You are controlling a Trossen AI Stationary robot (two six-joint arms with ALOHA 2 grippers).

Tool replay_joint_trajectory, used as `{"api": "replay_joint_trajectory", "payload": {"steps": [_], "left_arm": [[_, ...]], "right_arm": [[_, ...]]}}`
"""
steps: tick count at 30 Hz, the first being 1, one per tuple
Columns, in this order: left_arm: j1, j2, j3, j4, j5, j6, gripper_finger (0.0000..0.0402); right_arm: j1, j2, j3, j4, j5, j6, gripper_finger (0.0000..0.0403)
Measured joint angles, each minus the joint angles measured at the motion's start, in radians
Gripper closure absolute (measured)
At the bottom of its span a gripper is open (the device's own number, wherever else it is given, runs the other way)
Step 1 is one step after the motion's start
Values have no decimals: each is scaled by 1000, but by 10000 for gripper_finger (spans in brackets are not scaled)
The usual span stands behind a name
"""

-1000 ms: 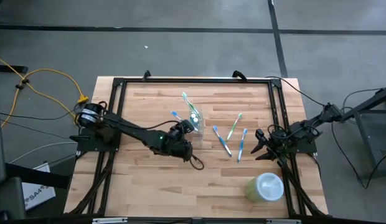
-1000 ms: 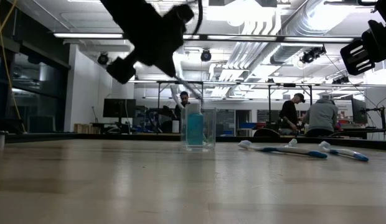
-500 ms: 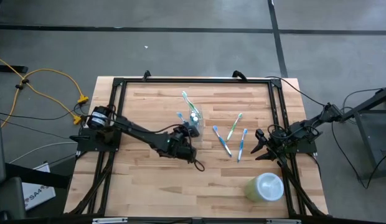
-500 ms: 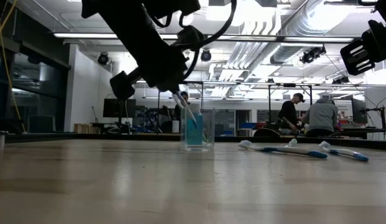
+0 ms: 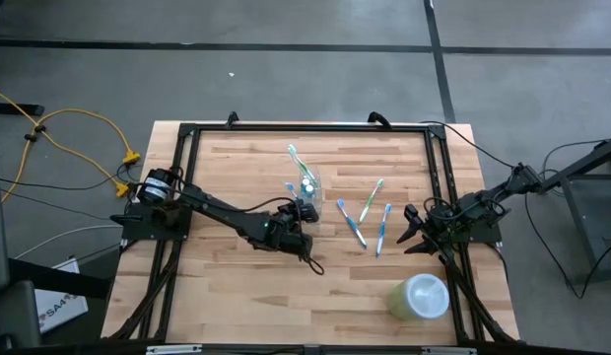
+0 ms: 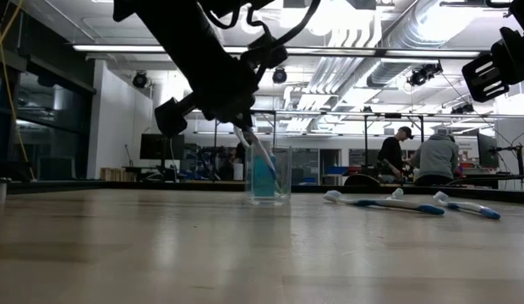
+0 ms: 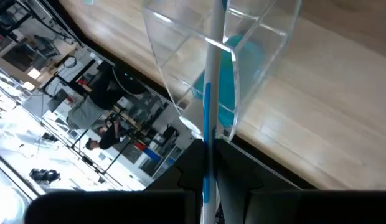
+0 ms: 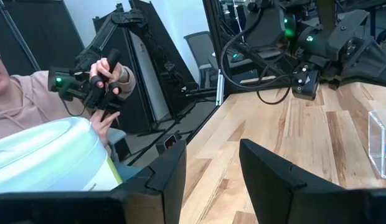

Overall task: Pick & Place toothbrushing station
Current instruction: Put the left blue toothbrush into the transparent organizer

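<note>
Butcher-block table (image 5: pixel 246 296) in an open lab; left gripper (image 5: pixel 296 212) pinches a toothbrush (image 7: pixel 211 118) into the clear cup (image 5: pixel 310 194) just ahead. Right gripper (image 5: pixel 412 235) waits agape at the table's edge, loose brushes (image 5: pixel 363 215) between them

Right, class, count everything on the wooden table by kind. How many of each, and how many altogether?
Toothbrushes: 5 (three lying loose, a green toothbrush leaning in the cup, a blue toothbrush held at the cup by the left gripper)
Clear cup: 1
Blue tube inside the cup: 1
Pale green round container: 1
Total: 8
</note>
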Motion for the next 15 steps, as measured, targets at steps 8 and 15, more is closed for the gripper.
{"api": "replay_joint_trajectory", "payload": {"steps": [8, 15], "left_arm": [[7, 0, 0, 2, 57, 3, 371], [7, 0, 0, 2, 60, 5, 370]], "right_arm": [[0, 0, 0, 0, 0, 0, 261], [0, 0, 0, 0, 0, 0, 261]]}}
